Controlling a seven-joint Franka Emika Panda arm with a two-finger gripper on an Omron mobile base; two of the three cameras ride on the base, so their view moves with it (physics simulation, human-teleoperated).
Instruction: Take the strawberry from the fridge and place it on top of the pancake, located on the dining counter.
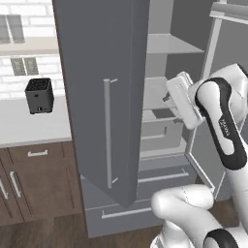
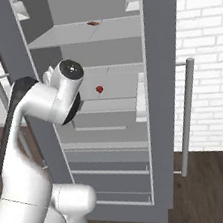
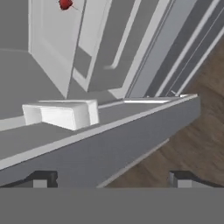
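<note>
i have the tall matte grey double-door fridge [image 2: 108, 109] standing open in front of me, and the tiny bright red strawberry [image 2: 99, 89] sits alone on a pale grey middle shelf [image 2: 119, 84], a little towards 9 o'clock of the shelf's centre in the right base view. in the hand view the berry [image 3: 65, 4] is right up at 12 o'clock, nearly off the edge, so my aim is well off it.

the two-finger gripper [image 3: 112, 178] is spread wide and holds nothing; its dark fingertips [image 3: 42, 179] show low in the hand view, well apart from the fruit. in the left base view the white hand [image 1: 184, 99] hangs at the mouth of the fridge, at about 3 o'clock of the open grey door [image 1: 104, 97].

my worries: the white door bin [image 3: 61, 113] and the door's edge lie between hand and shelf, so a straight push could clip them. the berry is small and round, and i think a finger landing off-centre would roll it back. the gap above the shelf looks tight, though i can't judge it well from here. a flat reddish-brown item [image 2: 92, 23] lies on the shelf above; i must not go for that.
</note>
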